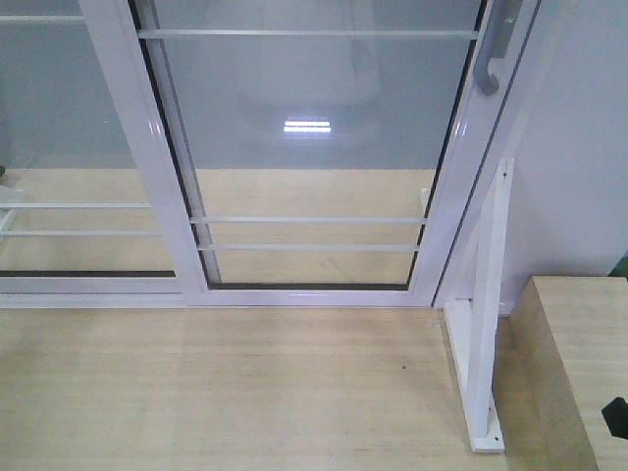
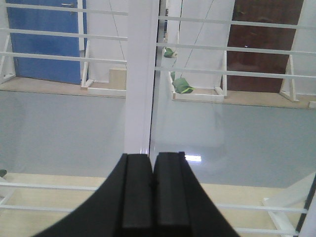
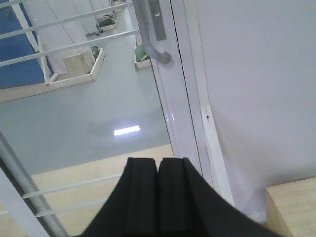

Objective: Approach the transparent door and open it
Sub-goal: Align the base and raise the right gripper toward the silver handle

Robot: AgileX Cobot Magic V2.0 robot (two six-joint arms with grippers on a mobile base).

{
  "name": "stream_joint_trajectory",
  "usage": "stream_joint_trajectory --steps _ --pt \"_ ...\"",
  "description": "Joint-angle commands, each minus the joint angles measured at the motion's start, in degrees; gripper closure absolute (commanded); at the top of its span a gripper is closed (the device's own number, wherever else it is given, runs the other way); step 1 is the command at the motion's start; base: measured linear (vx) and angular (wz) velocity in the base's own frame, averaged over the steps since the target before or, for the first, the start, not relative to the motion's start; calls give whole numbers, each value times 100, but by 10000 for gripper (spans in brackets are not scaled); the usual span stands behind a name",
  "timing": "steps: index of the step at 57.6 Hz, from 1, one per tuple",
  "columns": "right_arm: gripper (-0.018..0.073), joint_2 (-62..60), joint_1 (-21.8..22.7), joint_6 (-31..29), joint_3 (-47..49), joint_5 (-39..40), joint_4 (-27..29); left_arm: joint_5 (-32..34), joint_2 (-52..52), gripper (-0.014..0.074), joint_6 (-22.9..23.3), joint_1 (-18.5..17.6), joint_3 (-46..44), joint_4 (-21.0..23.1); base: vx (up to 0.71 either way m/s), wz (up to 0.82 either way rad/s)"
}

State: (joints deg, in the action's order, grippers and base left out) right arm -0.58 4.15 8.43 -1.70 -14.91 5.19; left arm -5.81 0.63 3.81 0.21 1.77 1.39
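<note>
The transparent door (image 1: 314, 118) is a clear glass panel in a white frame with thin white bars, straight ahead in the front view. Its curved silver-grey handle (image 1: 496, 49) sits on the right edge at the top of the view. The handle also shows in the right wrist view (image 3: 148, 34), ahead and above my right gripper (image 3: 158, 160), which is shut and empty. My left gripper (image 2: 151, 155) is shut and empty, facing the white upright frame post (image 2: 140, 74) between the glass panels. The door stands closed against the right frame.
A second white-framed glass panel without a handle (image 1: 59, 147) stands at the left. A white triangular support bracket (image 1: 483, 343) stands on the wooden floor at the right. A wooden box (image 1: 579, 363) is at the lower right, against a white wall (image 1: 579, 147).
</note>
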Motion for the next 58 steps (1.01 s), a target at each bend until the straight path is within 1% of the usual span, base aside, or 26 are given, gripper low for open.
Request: stream_joint_trajectory --steps 1,26,58 --pt "565 -89 -12 -9 -27 447 -5 475 17 602 3 -19 88 47 30 0" --pt "565 -89 -12 -9 -27 447 -5 475 17 602 3 -19 88 47 22 1" --pt "565 -89 -12 -9 -27 447 -5 475 17 602 3 -19 88 47 12 -1"
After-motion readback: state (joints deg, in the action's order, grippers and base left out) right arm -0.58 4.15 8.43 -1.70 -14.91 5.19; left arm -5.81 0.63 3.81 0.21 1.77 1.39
